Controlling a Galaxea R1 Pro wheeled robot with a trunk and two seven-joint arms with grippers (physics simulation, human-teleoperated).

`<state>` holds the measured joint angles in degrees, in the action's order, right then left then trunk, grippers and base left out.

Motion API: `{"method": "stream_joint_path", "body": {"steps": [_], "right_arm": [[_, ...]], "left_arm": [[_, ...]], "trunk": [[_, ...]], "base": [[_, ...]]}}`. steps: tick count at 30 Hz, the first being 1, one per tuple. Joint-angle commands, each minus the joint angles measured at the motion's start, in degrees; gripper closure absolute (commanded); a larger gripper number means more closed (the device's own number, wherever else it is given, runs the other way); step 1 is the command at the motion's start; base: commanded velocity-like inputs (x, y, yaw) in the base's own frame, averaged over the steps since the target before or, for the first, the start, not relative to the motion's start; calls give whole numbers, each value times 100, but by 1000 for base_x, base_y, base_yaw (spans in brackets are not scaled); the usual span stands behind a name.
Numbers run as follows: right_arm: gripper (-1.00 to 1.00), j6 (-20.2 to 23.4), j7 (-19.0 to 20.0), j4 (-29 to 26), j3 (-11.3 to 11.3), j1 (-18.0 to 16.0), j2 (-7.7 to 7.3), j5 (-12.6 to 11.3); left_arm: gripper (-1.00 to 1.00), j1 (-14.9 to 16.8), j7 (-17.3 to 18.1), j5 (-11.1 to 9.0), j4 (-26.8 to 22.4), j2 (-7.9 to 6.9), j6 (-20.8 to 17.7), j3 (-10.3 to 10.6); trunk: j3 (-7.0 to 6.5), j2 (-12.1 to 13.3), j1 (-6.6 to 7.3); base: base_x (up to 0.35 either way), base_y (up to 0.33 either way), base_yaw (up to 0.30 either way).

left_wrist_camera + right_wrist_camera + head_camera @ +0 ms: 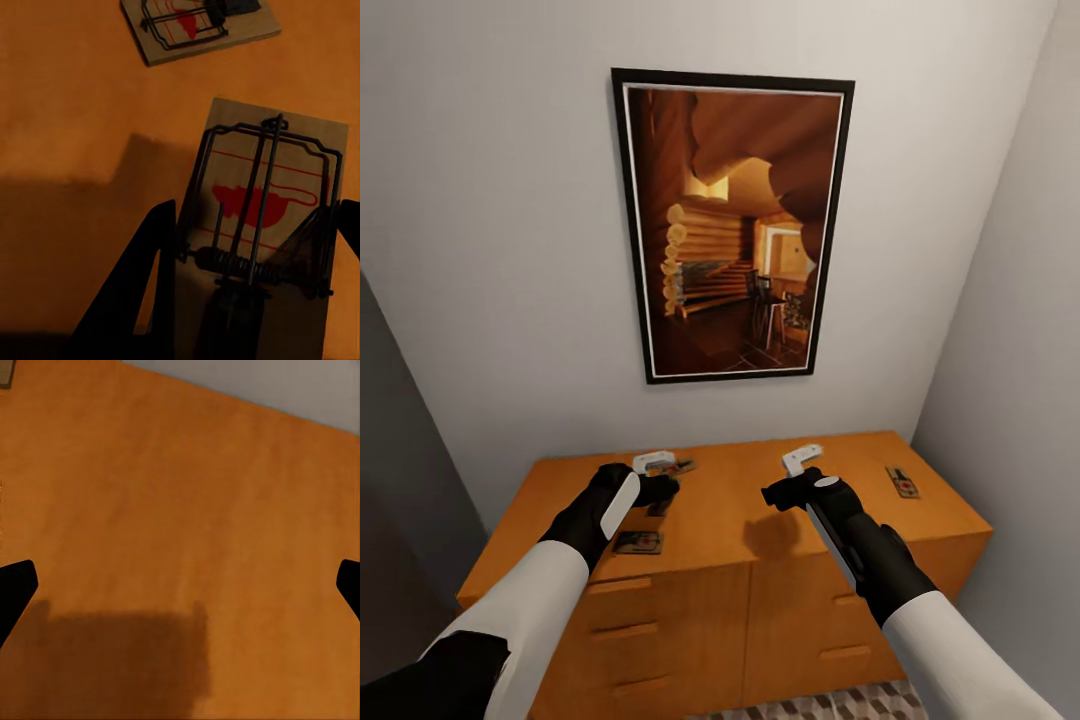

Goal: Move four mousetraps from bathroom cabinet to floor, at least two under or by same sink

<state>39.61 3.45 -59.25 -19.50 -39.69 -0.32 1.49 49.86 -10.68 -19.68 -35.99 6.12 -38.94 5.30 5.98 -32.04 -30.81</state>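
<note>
The orange-brown cabinet [720, 500] stands against the wall, with mousetraps lying on its flat top. My left gripper [656, 476] [256, 206] holds one mousetrap [262, 172] above the cabinet top, a tan board with a black spring bar and a red mark, and its fingers [150, 285] touch both long edges. A second mousetrap [678, 466] [202, 26] lies just beyond it. Another mousetrap [638, 542] lies near the front left edge, and one more [903, 482] sits at the right end. My right gripper [796, 475] [187, 585] hovers open over bare wood. The sink is out of view.
A framed picture [732, 225] hangs on the wall above the cabinet. Side walls close in on both sides. A strip of cube-patterned bathroom floor [830, 705] shows in front of the cabinet's drawer fronts [660, 630].
</note>
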Motion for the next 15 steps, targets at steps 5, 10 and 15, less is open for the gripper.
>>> {"method": "stream_joint_path", "body": {"steps": [5,10,15], "right_arm": [[-100,29,26,-8,-1,-4,-3,18],[-100,29,27,-7,-1,-4,-3,18],[-100,29,26,-7,-1,-4,-3,18]], "left_arm": [[100,6,-48,-53,-5,3,-17,23],[100,6,-48,-53,-3,3,-17,22],[100,6,-48,-57,-4,3,-17,23]], "trunk": [[22,-11,-3],[26,-11,-3],[26,-11,-3]], "base": [[0,-292,286],[0,-115,109],[0,-22,21]]}}
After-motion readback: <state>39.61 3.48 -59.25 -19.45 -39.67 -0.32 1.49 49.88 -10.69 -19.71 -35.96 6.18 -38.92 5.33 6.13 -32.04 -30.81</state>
